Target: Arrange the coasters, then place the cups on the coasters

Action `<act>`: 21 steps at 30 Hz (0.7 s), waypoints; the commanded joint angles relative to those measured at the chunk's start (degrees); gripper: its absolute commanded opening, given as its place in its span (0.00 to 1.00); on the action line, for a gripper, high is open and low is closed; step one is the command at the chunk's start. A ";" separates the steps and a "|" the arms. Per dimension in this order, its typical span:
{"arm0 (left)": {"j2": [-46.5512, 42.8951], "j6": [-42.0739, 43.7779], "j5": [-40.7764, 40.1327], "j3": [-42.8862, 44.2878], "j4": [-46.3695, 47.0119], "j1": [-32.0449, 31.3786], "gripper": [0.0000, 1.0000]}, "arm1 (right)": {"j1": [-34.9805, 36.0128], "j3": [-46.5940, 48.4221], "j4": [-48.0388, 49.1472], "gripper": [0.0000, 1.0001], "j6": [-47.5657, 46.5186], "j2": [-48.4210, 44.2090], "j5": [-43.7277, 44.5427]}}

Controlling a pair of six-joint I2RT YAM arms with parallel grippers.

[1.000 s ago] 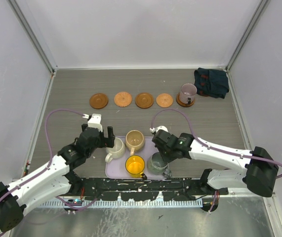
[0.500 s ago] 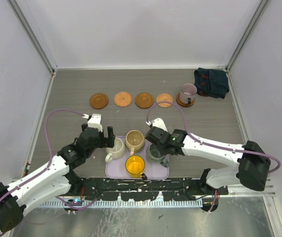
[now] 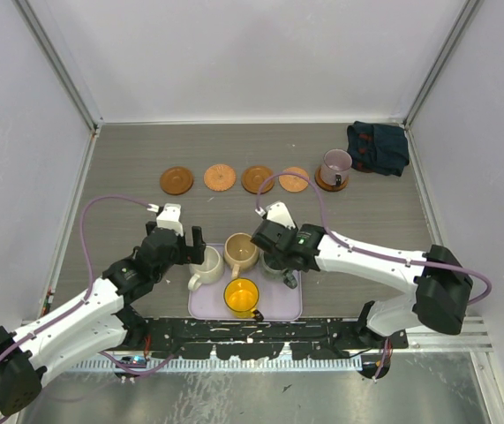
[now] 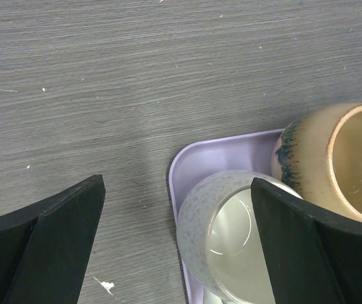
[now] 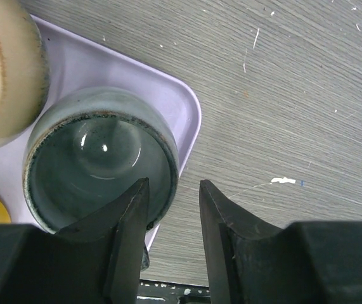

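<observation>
Four brown coasters (image 3: 220,177) lie in a row at the back. A fifth coaster (image 3: 324,185) sits under the mauve cup (image 3: 335,164). On the lavender tray (image 3: 278,306) stand the cream cup (image 3: 207,262), tan cup (image 3: 241,252), yellow cup (image 3: 242,297) and grey-green cup (image 5: 98,164). My left gripper (image 4: 175,183) is open beside the cream cup (image 4: 231,234), not touching it. My right gripper (image 5: 174,183) is open and straddles the grey-green cup's wall. One finger is inside the cup, the other outside and clear of the wall.
A dark folded cloth (image 3: 378,147) lies at the back right beside the mauve cup. The tan cup (image 5: 3,76) stands close to the grey-green cup on the tray (image 5: 104,69). White side walls enclose the table.
My right arm swung left and away from me, shifting the grey-green cup farther back on the tray, and its jaws have widened off the cup's wall. The left arm has not moved.
</observation>
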 commanded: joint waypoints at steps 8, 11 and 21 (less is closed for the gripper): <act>-0.52 -0.40 -0.07 0.28 2.41 -0.20 1.00 | 0.26 -0.45 -2.42 0.61 0.71 -14.97 -4.41; -0.88 -0.43 -0.21 0.29 2.28 -0.18 1.00 | 0.29 -1.28 -1.69 0.63 -0.77 -20.03 -8.40; -0.96 -0.67 0.04 0.60 1.62 -0.18 1.00 | 0.33 -7.20 -0.38 0.61 -2.11 -16.68 -17.26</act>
